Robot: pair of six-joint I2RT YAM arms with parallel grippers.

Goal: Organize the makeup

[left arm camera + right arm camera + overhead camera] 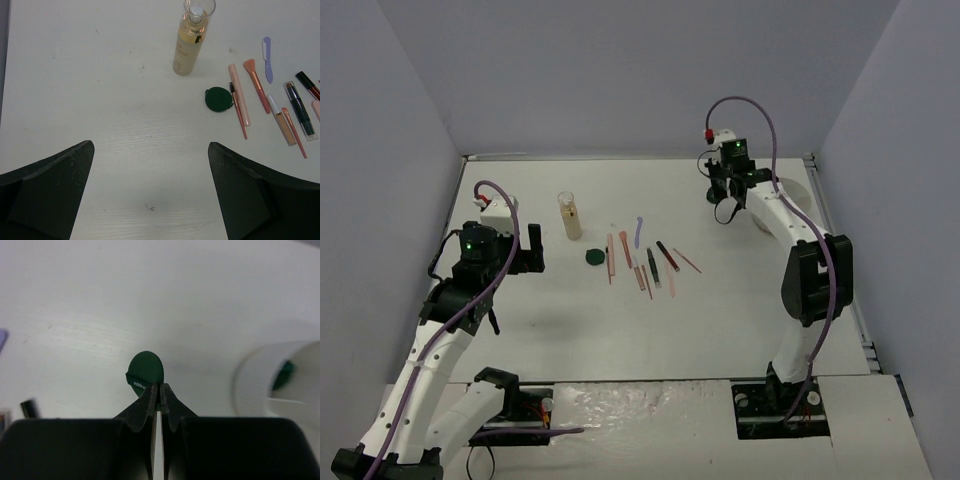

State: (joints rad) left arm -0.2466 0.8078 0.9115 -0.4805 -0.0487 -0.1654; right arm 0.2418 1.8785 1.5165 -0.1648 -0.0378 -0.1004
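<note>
My right gripper (159,388) is shut on the edge of a dark green round disc (145,368) and holds it above the table, just left of the white divided bowl (248,371). A second green disc (284,374) lies inside that bowl. In the top view my right gripper (725,207) is at the far right. My left gripper (150,160) is open and empty over bare table. Ahead of it stand the clear beige-liquid bottle (189,46), a third green disc (218,99), pink sticks (239,95), a lilac stick (267,59) and a black stick (300,108).
In the top view the sticks (645,262) lie in a loose row mid-table, with the disc (591,258) and bottle (570,216) to their left. Grey walls close the table on the left, back and right.
</note>
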